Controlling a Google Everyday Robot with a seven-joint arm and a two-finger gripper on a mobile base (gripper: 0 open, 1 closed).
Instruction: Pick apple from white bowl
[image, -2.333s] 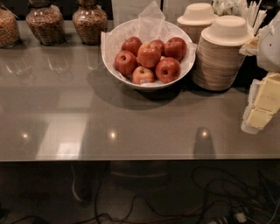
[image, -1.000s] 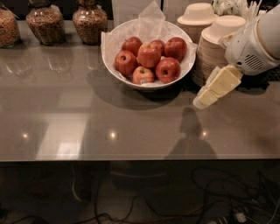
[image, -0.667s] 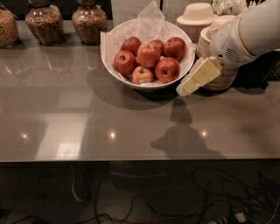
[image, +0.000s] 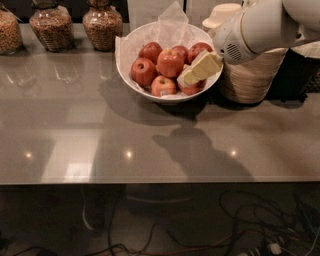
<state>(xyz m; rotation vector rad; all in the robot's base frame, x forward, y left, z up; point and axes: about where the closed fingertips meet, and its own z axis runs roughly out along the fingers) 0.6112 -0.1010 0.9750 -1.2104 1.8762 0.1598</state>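
Currently, three glass jars of dry goods stand along the far left edge of the tabletop, well apart from the work area and not involved in the task. Right of them, at the far centre of the tabletop, sits the white bowl, lined with crinkled tissue paper and holding a cluster of red apples. The nearest apples on the left side are one at the left rim and one at the front; a larger apple lies at the centre. The gripper has travelled leftward from beside the stacked beige bowls and is now over the right-hand part of the white bowl, pointing down and to the left, with its tip close to the front-right apple. Whether it touches that apple cannot be determined, but the gripper is well open; whether it is starting to close cannot be told from this view. No apple is lifted; all remain in the white bowl. The approach phase appears nearly complete. The next step is likely a short descent onto one apple, with care not to snag the tissue paper or push neighbouring apples. The white arm extends in from the upper right, above the stacked beige bowls.
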